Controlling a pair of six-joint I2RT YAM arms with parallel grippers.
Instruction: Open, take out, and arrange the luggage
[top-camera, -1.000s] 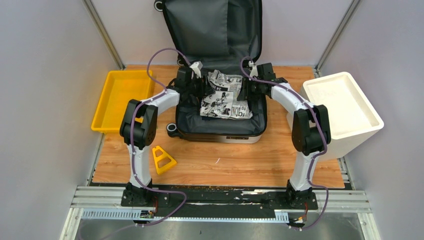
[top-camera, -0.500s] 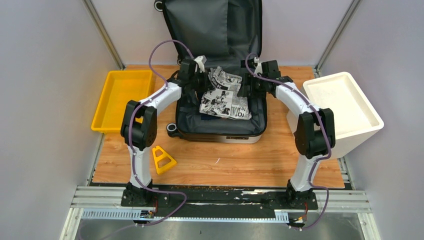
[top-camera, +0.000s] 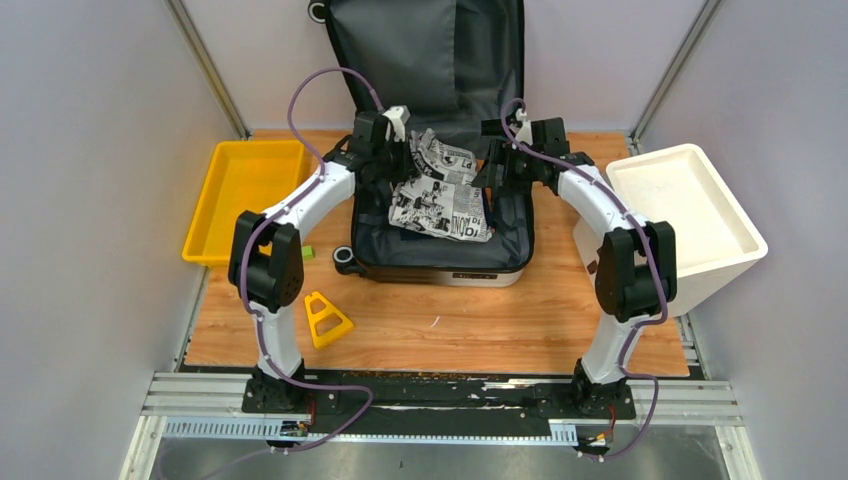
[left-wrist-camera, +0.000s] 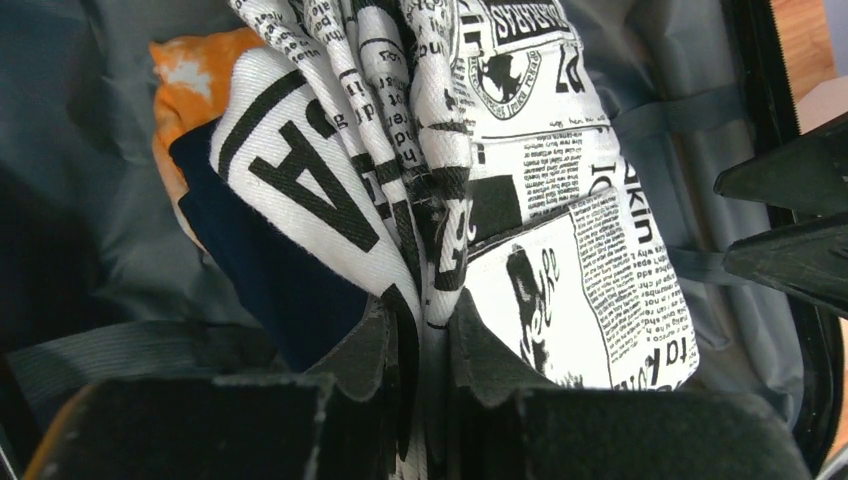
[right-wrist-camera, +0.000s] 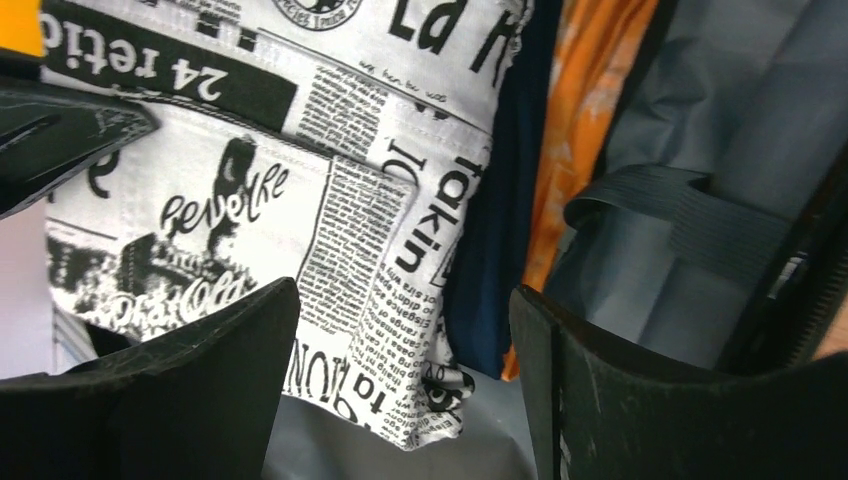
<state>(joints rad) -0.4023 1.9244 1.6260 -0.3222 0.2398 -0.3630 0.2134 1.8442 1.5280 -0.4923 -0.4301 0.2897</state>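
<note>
The luggage (top-camera: 440, 272) lies open at the back of the table, its lid (top-camera: 430, 50) standing upright and showing dark grey lining. A newspaper-print cloth (top-camera: 440, 195) hangs over the open half. My left gripper (top-camera: 408, 160) is shut on a bunched fold of that cloth (left-wrist-camera: 500, 150), pinched between the fingertips of the left gripper (left-wrist-camera: 430, 330). Under it lie a navy cloth (left-wrist-camera: 270, 280) and an orange cloth (left-wrist-camera: 190, 90). My right gripper (top-camera: 492, 170) stands open at the cloth's right side. Between the wide-apart fingers of the right gripper (right-wrist-camera: 405, 330) there are the cloth's loose edge and the navy cloth, not gripped.
A yellow tray (top-camera: 240, 195) sits left of the luggage and a white bin (top-camera: 690, 215) to its right. A yellow triangular piece (top-camera: 326, 318) lies on the wooden table in front, a small green item (top-camera: 308, 252) beside the left arm. A grey strap (right-wrist-camera: 700, 210) crosses the lining.
My left gripper has shut on the newspaper-print cloth and pulled it up and leftward. My right gripper has opened, let the cloth go and moved up.
</note>
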